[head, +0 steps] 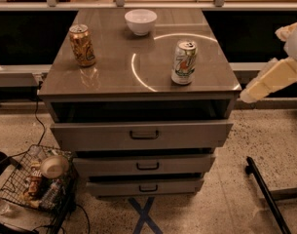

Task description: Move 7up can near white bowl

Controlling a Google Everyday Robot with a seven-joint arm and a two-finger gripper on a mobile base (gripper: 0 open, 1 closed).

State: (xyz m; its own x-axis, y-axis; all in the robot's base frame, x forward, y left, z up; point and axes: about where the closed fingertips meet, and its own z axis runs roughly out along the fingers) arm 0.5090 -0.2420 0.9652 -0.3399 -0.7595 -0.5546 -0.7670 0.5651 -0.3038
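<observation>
The 7up can [184, 62] stands upright on the right front part of the brown cabinet top [114, 77]. It is white-silver with green and red marks. The white bowl [140, 21] sits at the back middle of the top, well apart from the can. My gripper [249, 94] is at the right edge of the view, on the end of a cream arm. It hangs beside the cabinet's right front corner, higher than the can and to its right, holding nothing that I can see.
An orange-gold can [82, 45] stands at the left of the top. The cabinet has three drawers [144, 134], the upper one slightly out. A wire basket of clutter [36, 179] sits on the floor at left. A black bar [265, 191] lies on the floor at right.
</observation>
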